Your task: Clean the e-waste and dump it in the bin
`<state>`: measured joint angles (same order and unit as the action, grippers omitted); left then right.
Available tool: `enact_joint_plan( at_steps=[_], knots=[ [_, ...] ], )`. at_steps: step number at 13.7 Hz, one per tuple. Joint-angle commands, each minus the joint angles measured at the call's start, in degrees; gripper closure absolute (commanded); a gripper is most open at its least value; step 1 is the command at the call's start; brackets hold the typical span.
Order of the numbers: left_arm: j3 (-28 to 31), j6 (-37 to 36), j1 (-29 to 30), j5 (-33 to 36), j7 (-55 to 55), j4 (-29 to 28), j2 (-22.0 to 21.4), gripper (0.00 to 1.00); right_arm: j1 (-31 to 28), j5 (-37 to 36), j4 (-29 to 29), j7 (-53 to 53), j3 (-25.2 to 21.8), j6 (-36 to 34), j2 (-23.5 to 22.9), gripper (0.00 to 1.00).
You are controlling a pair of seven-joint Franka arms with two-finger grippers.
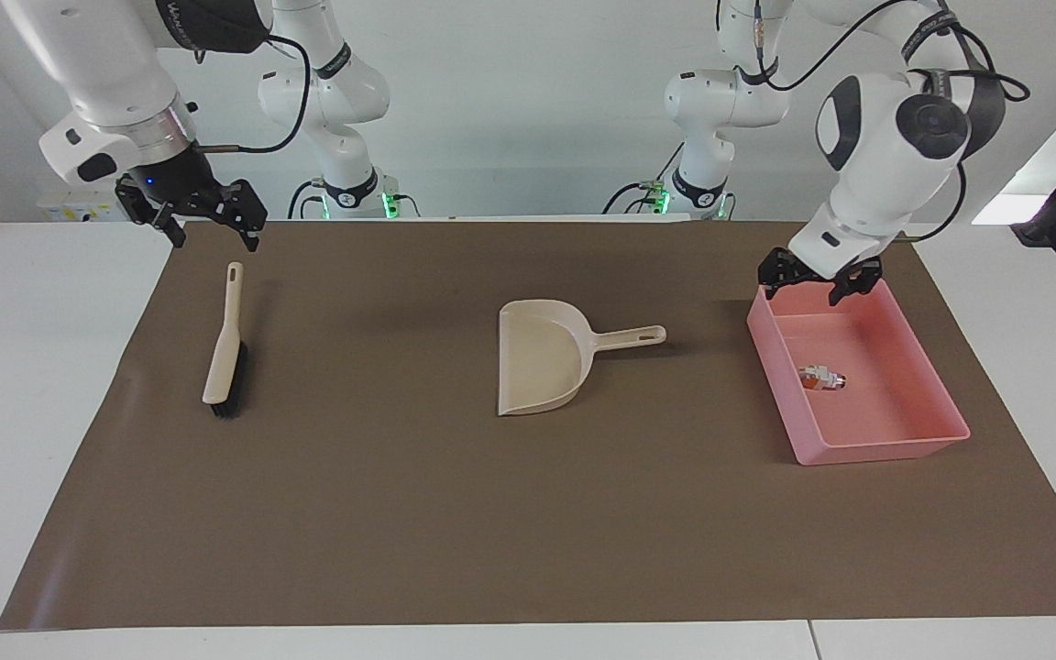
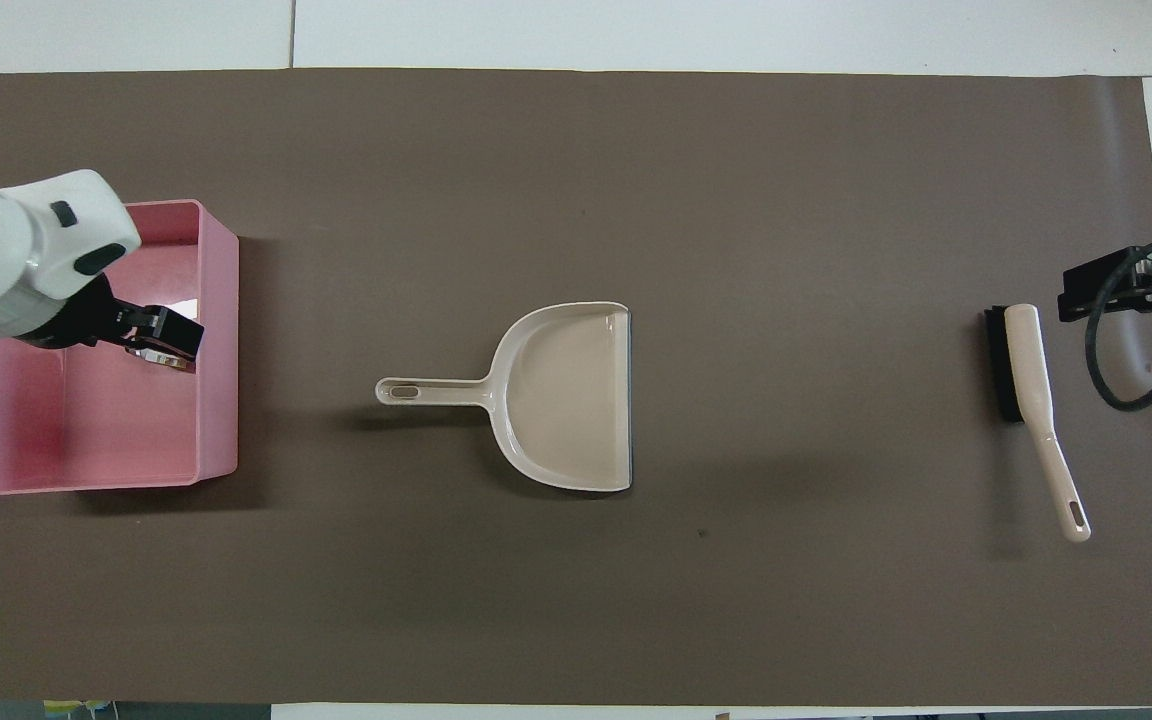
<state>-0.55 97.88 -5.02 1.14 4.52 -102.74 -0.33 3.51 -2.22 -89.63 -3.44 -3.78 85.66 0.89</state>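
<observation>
The pink bin [image 1: 895,442] stands on the brown mat toward the left arm's end; it also shows in the overhead view [image 2: 221,300]. One piece of e-waste, white with orange bits [image 1: 821,377], lies on the bin's floor; in the overhead view [image 2: 171,360] my left gripper partly covers it. The small black block is not in view. My left gripper [image 1: 805,290] hangs open and empty over the bin's edge nearest the robots; it also shows in the overhead view [image 2: 158,335]. My right gripper [image 1: 214,238] waits open and empty in the air over the mat, by the brush's bristled end.
A beige dustpan [image 1: 542,362] lies flat mid-mat, its handle pointing at the bin; it also shows in the overhead view [image 2: 566,395]. A beige brush with black bristles [image 1: 224,348] lies toward the right arm's end, seen in the overhead view [image 2: 1031,390] too.
</observation>
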Motion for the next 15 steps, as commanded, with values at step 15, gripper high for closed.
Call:
enact_joint_plan(
  at_steps=[15],
  knots=[
    [-0.07, -12.63, 7.92, -4.12, -1.80, 10.46, -1.61, 0.00, -0.26, 1.16, -0.37, -0.25, 0.00, 0.12, 0.34, 0.00]
  ],
)
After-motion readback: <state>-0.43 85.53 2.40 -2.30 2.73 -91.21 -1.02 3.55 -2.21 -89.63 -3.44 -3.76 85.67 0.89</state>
